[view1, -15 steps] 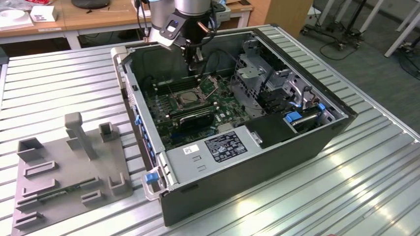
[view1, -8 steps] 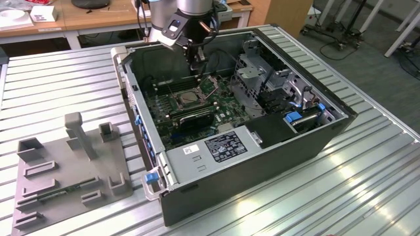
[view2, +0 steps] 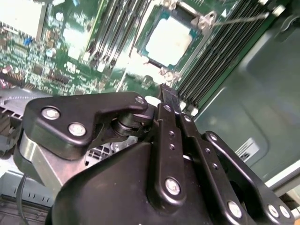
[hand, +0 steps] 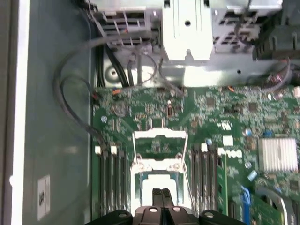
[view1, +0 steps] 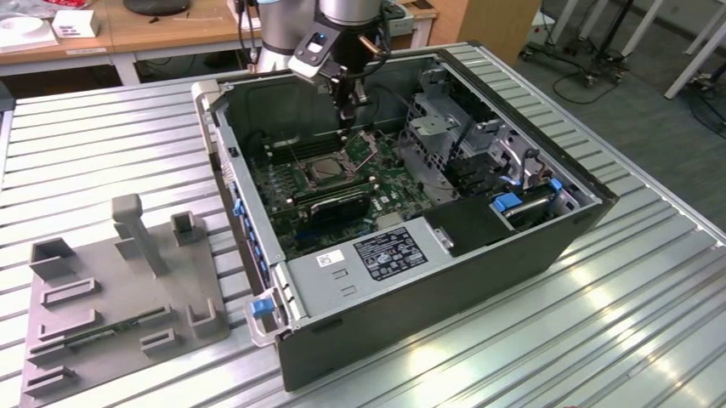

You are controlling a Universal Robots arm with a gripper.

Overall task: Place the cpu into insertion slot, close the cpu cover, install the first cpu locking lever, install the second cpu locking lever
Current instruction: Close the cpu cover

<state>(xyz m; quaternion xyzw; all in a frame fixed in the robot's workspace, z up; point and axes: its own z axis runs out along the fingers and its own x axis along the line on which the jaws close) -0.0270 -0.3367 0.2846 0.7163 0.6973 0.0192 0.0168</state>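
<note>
**A:** Where's the chip (view2: 168,42)?

**B:** Seated in the slot (view2: 151,23), just below and ahead of the jaw tips in the second wrist view. The jaws are pressed together with nothing between them.

**A:** And the cover (hand: 159,134)?

**B:** Not closed. It lies open on the far side of the slot from the jaws, so the chip is bare.

**A:** What worries you?

**B:** The tips hang right over that bare chip. If they come down too straight, I think they'd press on it or nudge it crooked, and the contacts underneath could bend.

**A:** Anything else?

**B:** The cover is thin. A push that's off to one side might slip past its edge. Then the tips would skid onto the green board (hand: 225,108) or the memory slots (view2: 211,61) flanking the jaws. The wire lever (view2: 243,18) also juts out past the slot. I'd guess it could snag the cover if it sits in the way.
</note>
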